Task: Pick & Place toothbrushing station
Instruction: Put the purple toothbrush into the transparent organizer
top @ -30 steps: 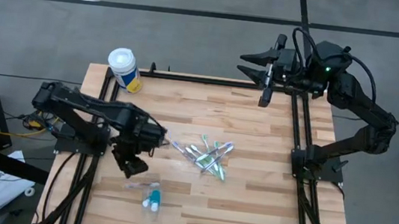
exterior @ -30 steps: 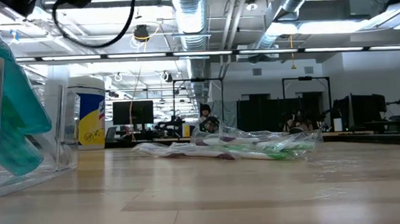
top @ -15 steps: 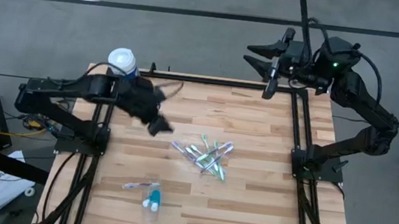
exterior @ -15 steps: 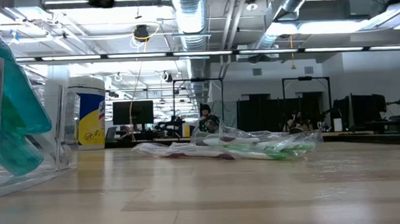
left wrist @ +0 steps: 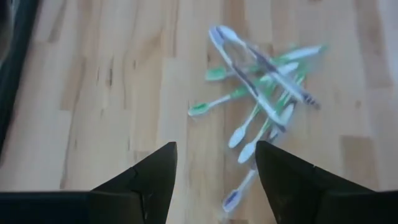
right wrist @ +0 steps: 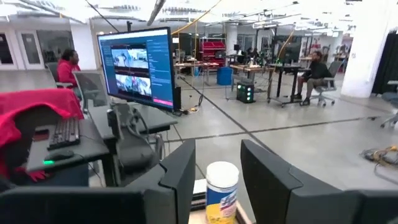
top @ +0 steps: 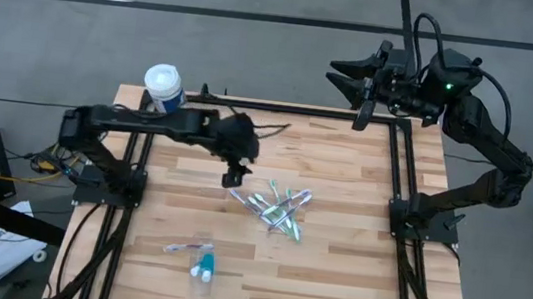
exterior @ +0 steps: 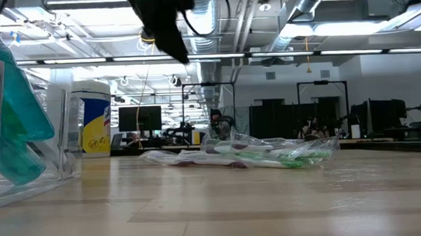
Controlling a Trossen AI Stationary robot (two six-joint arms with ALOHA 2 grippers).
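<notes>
Several slim green, purple and white toothbrushes [top: 275,209] lie in a loose crossed pile on the wooden table [top: 333,268]; the pile also shows in the left wrist view [left wrist: 261,99] and the low view [exterior: 248,153]. The small see-through holder [top: 201,261] with teal-and-white tubes lies near the table's near edge and stands close at the left of the low view [exterior: 16,128]. My left gripper [top: 234,173] hangs open and empty above the table, just left of the pile; its fingers frame the end of a toothbrush in its wrist view [left wrist: 216,146]. My right gripper [top: 340,77] is open and empty, raised beyond the far right corner.
A big white-lidded canister with a yellow label [top: 166,90] stands at the far left corner and also shows in the right wrist view [right wrist: 222,190]. Black frame rails [top: 398,185] run along the table's left, right and far sides. Bare wood lies right of the pile.
My left gripper has left the spot beside the holder near the table's near left, swung up and toward the far edge by the canister, then gone right toward the toothbrush pile. The pile and the holder have not moved.
</notes>
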